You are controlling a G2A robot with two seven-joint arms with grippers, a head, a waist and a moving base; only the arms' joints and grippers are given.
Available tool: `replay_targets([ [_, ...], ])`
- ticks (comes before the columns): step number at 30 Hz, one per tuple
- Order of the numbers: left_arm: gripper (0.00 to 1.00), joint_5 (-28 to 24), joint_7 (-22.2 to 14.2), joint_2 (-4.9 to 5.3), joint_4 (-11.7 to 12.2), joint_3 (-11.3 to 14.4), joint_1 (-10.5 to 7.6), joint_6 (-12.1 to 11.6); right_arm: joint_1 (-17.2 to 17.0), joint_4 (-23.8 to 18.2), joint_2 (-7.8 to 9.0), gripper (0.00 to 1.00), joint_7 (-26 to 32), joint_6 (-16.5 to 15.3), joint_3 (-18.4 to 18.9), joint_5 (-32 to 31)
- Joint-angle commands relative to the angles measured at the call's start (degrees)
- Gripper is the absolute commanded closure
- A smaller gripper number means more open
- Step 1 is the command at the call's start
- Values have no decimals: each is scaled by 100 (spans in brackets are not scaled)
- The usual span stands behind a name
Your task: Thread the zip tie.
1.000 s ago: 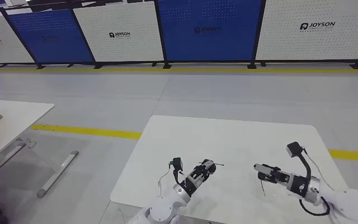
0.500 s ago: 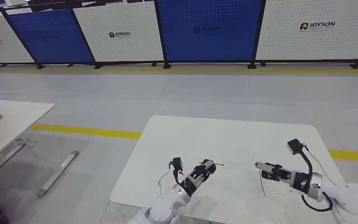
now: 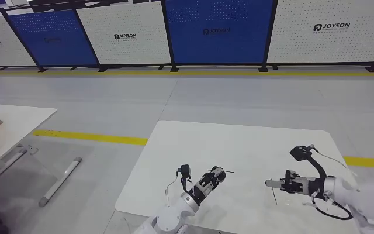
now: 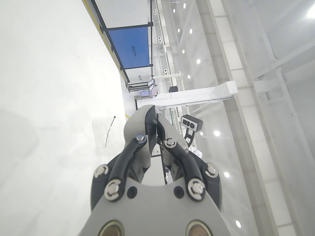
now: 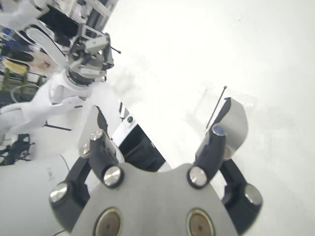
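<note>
Right gripper (image 5: 162, 105) hung released beside thin black plastic zip tie (image 5: 216, 108) on white table (image 3: 234, 140). Left gripper (image 4: 154, 117) clenched a second black zip tie (image 5: 115, 49).

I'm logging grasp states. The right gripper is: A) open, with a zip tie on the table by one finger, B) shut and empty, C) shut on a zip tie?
A: the right gripper stands open, and the zip tie lies on the table beside one finger.
</note>
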Motion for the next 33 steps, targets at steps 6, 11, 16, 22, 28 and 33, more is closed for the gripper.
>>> replay_targets([
  [6, 100, 0, 0, 0, 0, 0, 0, 0, 107, 9, -9, 0, 39, -68, -115, -69],
  [11, 100, 0, 0, 0, 0, 0, 0, 0, 107, 9, -9, 0, 39, -68, -115, -69],
  [16, 100, 0, 0, 0, 0, 0, 0, 0, 107, 9, -9, 0, 39, -68, -115, -69],
  [22, 100, 0, 0, 0, 0, 0, 0, 0, 286, -180, 31, 0, 487, 49, -334, -742],
  [28, 100, 0, 0, 0, 0, 0, 0, 0, 725, 138, 25, 0, 707, 261, -699, -944],
  [33, 100, 0, 0, 0, 0, 0, 0, 0, 725, 138, 25, 0, 707, 261, -699, -944],
])
